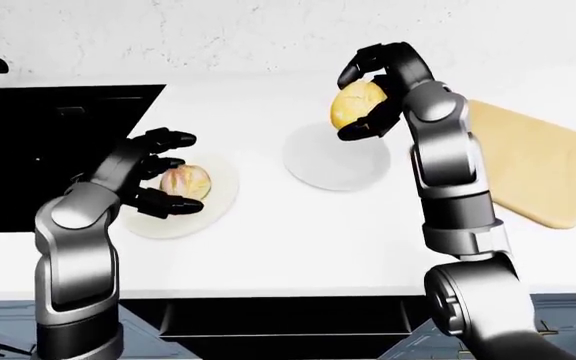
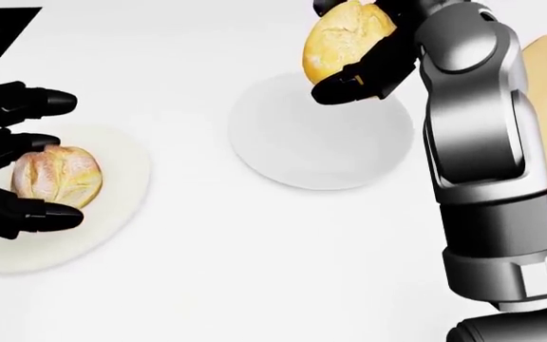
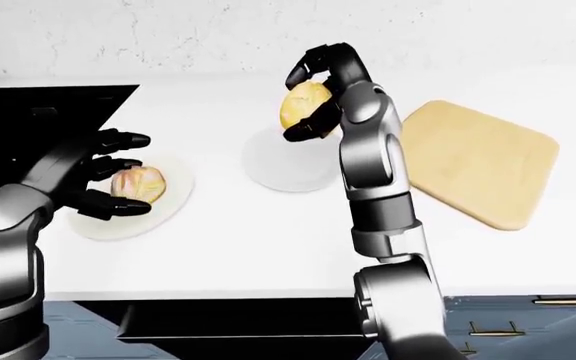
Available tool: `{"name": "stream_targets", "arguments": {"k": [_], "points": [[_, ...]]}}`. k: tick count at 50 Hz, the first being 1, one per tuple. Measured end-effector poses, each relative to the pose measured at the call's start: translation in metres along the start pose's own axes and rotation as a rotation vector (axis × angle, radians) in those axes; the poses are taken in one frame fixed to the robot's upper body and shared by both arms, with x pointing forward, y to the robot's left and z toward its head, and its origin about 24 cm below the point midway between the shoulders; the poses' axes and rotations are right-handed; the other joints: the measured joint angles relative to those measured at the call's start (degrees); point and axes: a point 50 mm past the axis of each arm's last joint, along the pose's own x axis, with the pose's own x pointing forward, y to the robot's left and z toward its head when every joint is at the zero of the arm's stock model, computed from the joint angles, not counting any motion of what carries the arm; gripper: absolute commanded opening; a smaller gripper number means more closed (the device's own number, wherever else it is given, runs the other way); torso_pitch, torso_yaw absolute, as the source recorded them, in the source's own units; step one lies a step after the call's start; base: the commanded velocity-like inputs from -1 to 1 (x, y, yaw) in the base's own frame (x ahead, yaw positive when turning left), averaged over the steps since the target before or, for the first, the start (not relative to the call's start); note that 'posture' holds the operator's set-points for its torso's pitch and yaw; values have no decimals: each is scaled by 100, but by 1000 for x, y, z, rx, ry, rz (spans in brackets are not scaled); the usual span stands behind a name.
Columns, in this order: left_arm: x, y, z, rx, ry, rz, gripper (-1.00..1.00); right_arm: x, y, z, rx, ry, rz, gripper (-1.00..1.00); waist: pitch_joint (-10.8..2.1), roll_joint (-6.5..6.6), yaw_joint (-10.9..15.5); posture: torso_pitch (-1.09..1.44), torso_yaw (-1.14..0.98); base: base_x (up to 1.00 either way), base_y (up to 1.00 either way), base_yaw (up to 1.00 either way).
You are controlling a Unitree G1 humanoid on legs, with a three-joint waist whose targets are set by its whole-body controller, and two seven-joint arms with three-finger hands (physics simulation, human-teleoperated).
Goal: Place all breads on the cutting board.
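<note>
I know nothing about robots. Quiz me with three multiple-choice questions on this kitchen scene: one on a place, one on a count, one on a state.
1. Where is the bread roll nearest the left hand?
A. on a plate
B. on the cutting board
C. in the sink

2. How many white plates are on the counter?
A. one
B. two
C. four

3. The cutting board is
A. bare
B. holding one bread
C. holding two breads

Answers:
1 A: the roll lies on a plate, the left hand closed about it.
2 B: that plate and a second one.
3 A: the cutting board is bare; the right hand holds the other bread aloft.

Centre of the counter, the empty plate (image 3: 286, 166). Left of it in the right-eye view, a second plate (image 3: 133, 201) carrying a bread roll (image 3: 138, 184). Right of it, the cutting board (image 3: 478, 161). Above it, another roll (image 3: 304, 105).
</note>
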Motion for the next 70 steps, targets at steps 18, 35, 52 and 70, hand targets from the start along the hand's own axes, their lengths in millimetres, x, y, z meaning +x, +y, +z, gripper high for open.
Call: {"name": "stream_targets", "arguments": {"k": [18,35,52,70], "points": [[-2,2,-4,5,0,25,-19,0,1,2,2,-2,0,-100,-11,15,-4,0,0,0,0,0],[2,2,-4,-12,3,29,-94,1,1,0,6,-3,-4,-100,-10,18,-7,0,0,0,0,0],[7,30,41,-191,-75,136,-100,-4,2,0,82,-6,4,-100,35,-28,1,0,0,0,0,0],[21,41,109,-419,-169,253,-100,-53,-28,35,407,36,-16,-100,87,-33,0,0,0,0,0,0]]}}
